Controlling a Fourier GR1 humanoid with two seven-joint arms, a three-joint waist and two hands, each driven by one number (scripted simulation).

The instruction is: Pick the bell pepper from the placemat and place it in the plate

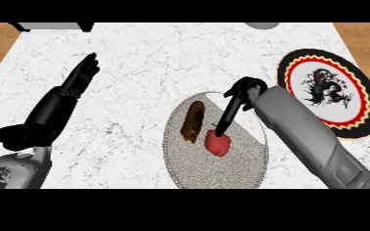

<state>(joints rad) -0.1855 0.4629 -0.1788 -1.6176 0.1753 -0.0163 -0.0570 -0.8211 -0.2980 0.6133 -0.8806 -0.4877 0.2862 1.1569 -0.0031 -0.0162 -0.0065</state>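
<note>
Head view, steeply down on a white marbled bench (145,78) with wood showing at both upper corners. Centre frame: round grey speckled placemat (189,169), carrying two items. Red bell pepper (218,144) lying on the placemat, right of its middle, just beside an elongated brown item (193,121) on the mat's upper left part. Right hand (239,100) reaching in from the lower right on a grey forearm (307,137), black fingers (227,120) stretched straight down, tips touching the pepper's top; not curled round it, pepper resting on the mat, not lifted. Thumb position hard to make out behind the wrist. To the right, near the bench's edge: round plate (324,90), white centre with a dark dragon-like figure, red ring, black outer rim with pale edging; well apart from the pepper, partly overlapped at its lower left by the right forearm. Left hand (80,78) at the view's left, open, fingers straight and close together, pointing up toward the far side of the bench, resting over bare marble, well apart from placemat and plate. Top left corner: part of a white object with dark edges (51,26), cut off by the frame. Top edge, right of centre: sliver of a pale grey rounded object (262,25), too little visible to identify.
</note>
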